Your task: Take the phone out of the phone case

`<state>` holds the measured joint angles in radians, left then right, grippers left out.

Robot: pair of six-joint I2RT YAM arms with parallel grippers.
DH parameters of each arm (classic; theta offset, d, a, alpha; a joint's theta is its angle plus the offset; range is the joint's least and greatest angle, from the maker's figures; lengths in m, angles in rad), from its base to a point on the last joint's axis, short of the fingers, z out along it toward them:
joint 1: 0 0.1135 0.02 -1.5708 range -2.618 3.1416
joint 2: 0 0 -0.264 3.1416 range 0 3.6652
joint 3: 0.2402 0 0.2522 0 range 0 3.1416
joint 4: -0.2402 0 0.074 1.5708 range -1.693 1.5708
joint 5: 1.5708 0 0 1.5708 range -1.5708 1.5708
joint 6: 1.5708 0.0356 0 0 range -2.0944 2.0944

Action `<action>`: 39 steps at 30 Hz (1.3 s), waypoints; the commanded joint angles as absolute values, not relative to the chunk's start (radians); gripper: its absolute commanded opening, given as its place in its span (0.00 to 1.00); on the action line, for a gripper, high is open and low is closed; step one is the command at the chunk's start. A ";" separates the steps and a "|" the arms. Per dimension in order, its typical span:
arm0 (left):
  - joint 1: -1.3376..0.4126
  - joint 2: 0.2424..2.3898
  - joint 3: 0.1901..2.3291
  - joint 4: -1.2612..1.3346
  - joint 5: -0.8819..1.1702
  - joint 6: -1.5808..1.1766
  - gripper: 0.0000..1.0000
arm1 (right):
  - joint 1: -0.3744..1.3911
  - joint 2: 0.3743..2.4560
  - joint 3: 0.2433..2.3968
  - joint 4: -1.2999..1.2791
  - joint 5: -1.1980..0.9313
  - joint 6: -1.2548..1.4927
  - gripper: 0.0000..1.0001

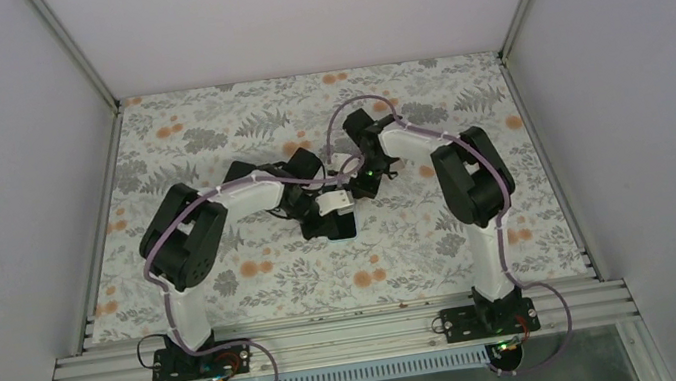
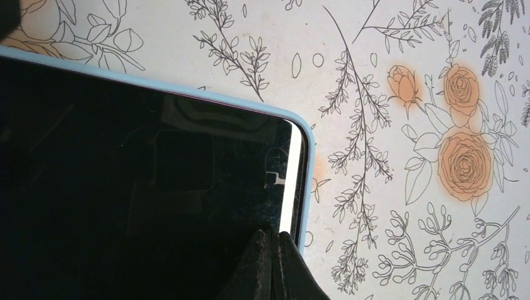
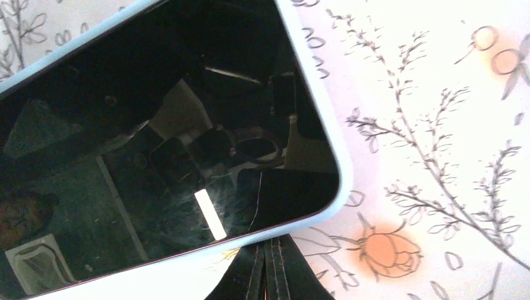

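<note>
the phone (image 2: 125,187) sits in its light blue phone case (image 2: 302,134), screen up, on the floral tablecloth (image 2: 437,262) near the middle of the top view, with both arms bent in over it. in the left wrist view the dark screen fills the left half of the frame and a rounded corner of the case shows at centre right. the left gripper (image 2: 273,253) comes up from the bottom edge with its two black fingers clenched together, only a thin seam between them, and its tips overlap the case rim just below that corner. in the right wrist view the phone lies across the upper left, another corner of the case at centre right. the right gripper (image 3: 265,265) is likewise squeezed closed at the bottom centre, its tips meeting the case's lower rim. i cannot tell whether either claw pinches the rim.
</note>
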<state>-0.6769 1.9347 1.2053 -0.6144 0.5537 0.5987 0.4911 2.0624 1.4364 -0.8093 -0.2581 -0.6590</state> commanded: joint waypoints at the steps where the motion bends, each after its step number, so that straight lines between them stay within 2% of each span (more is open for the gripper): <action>1: -0.687 1.906 1.162 -0.607 0.496 0.625 0.02 | 0.466 2.143 1.447 -0.831 -0.186 -0.676 0.04; 7: -0.676 1.734 1.115 -0.627 0.419 0.645 0.02 | 0.445 2.162 1.468 -0.824 -0.189 -0.674 0.04; 11: -0.661 1.701 1.080 -0.622 0.340 0.667 0.02 | 0.446 2.182 1.485 -0.841 -0.204 -0.680 0.04; 27: -0.732 1.836 1.075 -0.518 0.293 0.645 0.02 | 0.502 2.208 1.540 -0.907 -0.247 -0.667 0.04; 35: -0.832 1.912 1.129 -0.556 0.379 0.625 0.02 | 0.601 2.298 1.694 -1.009 -0.321 -0.664 0.04; 39: -0.842 1.923 1.138 -0.517 0.357 0.599 0.02 | 0.635 2.337 1.776 -1.059 -0.365 -0.667 0.04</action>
